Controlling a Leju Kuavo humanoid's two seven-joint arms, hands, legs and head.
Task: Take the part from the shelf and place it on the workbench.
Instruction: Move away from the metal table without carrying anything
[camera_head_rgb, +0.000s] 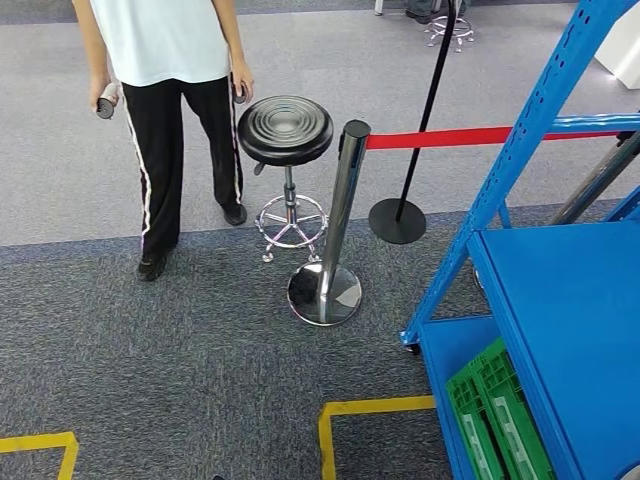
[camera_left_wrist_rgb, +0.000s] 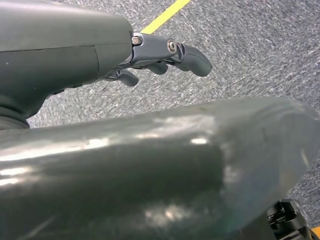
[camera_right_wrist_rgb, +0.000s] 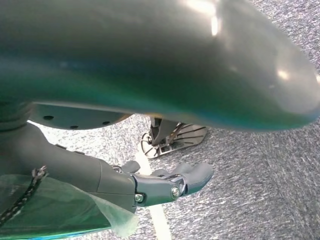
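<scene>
Head view: stool (camera_head_rgb: 285, 130), chrome post (camera_head_rgb: 341, 200) beside shelf (camera_head_rgb: 558, 290) | both robot hands empty, fingers apart

1. The person (camera_head_rgb: 162, 120) at the upper left is cut off at the chest by the top edge.
2. You see the blue shelf (camera_head_rgb: 558, 300) cropped at the right edge.
3. The green crate (camera_head_rgb: 498, 420) runs off the bottom.
</scene>
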